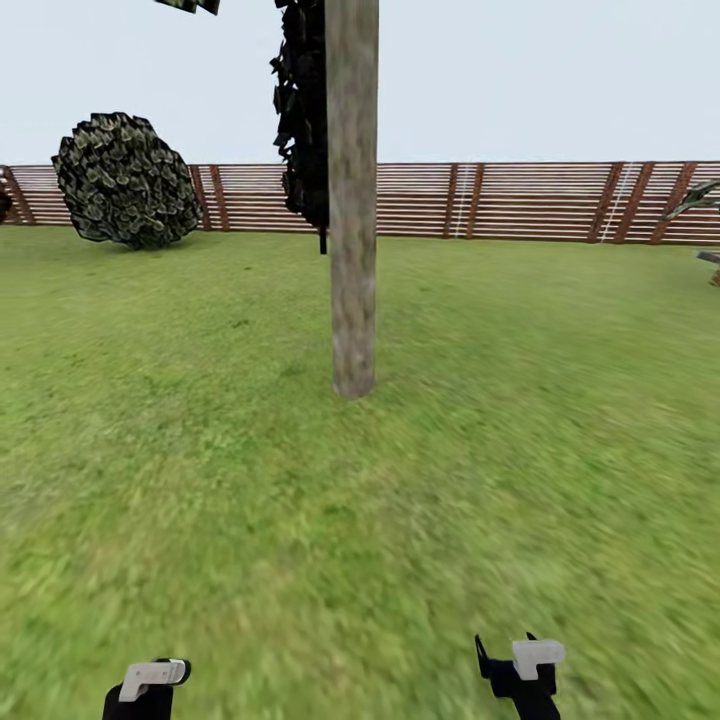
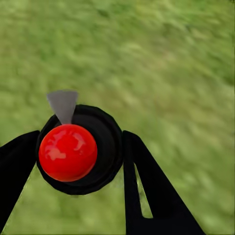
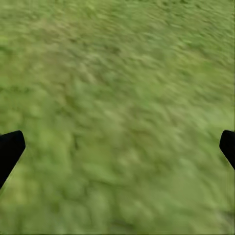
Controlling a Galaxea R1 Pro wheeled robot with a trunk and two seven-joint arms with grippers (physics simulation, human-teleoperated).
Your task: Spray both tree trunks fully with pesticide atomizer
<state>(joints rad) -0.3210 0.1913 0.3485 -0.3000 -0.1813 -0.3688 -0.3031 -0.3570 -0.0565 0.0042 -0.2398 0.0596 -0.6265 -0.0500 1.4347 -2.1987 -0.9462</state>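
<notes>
Head view: tree trunk (image 1: 353, 200) is standing upright in the middle of the lawn (image 1: 200, 450), pale grey-brown and mottled, its base meeting the grass ahead of the robot. A narrow black leafy column (image 1: 305, 110) is showing just behind the trunk on its left side. A round dark shrub (image 1: 126, 180) is sitting to the far left against the brown slatted fence (image 1: 520, 200), which is running across the back of the garden. No writing, label or brand mark is readable on anything.

Left gripper (image 2: 78, 152): jaws are closing on the pesticide atomizer (image 2: 68, 152), one black finger on each side of its black body; the red round top is facing the wrist camera, a small grey wedge sticking out from it. Grass is lying below.

Right gripper (image 3: 117, 147): jaws are standing wide apart, holding nothing, with blurred grass between the fingertips.

Both wrists are showing at the lower edge of the head view, well apart.
</notes>
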